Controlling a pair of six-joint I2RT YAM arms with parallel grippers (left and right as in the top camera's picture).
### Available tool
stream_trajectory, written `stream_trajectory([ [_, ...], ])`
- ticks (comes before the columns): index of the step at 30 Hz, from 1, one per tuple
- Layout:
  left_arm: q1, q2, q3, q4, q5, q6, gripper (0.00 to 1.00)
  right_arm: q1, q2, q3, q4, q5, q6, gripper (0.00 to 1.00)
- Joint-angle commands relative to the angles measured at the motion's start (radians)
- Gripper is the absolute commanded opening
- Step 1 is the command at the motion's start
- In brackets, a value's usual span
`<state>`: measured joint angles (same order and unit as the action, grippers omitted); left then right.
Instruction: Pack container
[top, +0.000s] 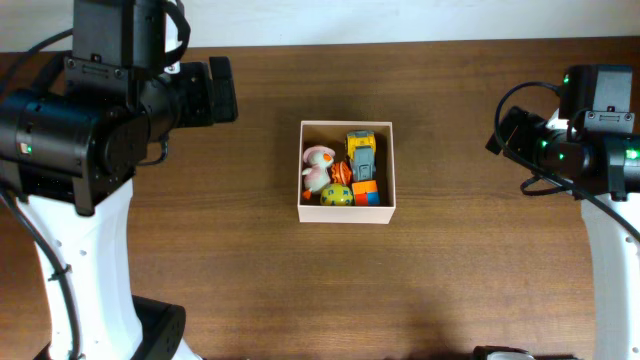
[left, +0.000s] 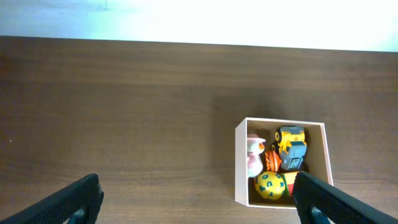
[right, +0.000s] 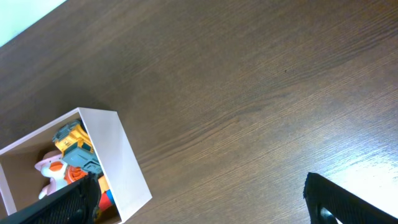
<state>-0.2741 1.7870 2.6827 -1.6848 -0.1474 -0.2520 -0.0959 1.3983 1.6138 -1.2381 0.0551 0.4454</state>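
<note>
Both spread and empty: left gripper (left: 196, 186) at 9 o'clock, right gripper (right: 202, 183) at 3 o'clock of the container (top: 346, 214), centred on the table (top: 250, 280). Toys (top: 361, 152) fill it. I judge any low pass could clip its wall and spill them.

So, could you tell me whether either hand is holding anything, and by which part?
Nothing is held: the left hand and right hand are both open and empty, away from the container.
</note>
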Motion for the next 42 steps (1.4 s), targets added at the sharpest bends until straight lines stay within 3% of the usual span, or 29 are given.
stream_trajectory([
  [1, 0.004, -0.003, 0.002, -0.002, -0.010, -0.013, 0.99, -0.005, 0.002, 0.008, -0.001, 0.009, 0.001, 0.99],
  [10, 0.004, -0.003, 0.002, -0.002, -0.011, -0.013, 0.99, 0.033, -0.058, 0.008, -0.001, 0.008, 0.001, 0.99],
  [20, 0.004, -0.003, 0.002, -0.002, -0.011, -0.013, 0.99, 0.053, -0.393, -0.048, -0.024, 0.103, -0.039, 0.99],
  [24, 0.004, -0.003, 0.002, -0.002, -0.010, -0.013, 0.99, 0.027, -0.573, -0.243, 0.196, 0.134, -0.079, 0.99],
  [32, 0.004, -0.003, 0.002, -0.003, -0.010, -0.013, 0.99, 0.021, -0.971, -0.844, 0.587, -0.043, -0.437, 0.99],
  [35, 0.004, -0.003, 0.002, -0.002, -0.011, -0.013, 0.99, 0.021, -1.101, -1.041, 0.639, -0.092, -0.498, 0.99],
  [42, 0.004, -0.003, 0.002, -0.002, -0.010, -0.013, 0.99, 0.021, -1.356, -1.367, 0.682, -0.158, -0.480, 0.99],
])
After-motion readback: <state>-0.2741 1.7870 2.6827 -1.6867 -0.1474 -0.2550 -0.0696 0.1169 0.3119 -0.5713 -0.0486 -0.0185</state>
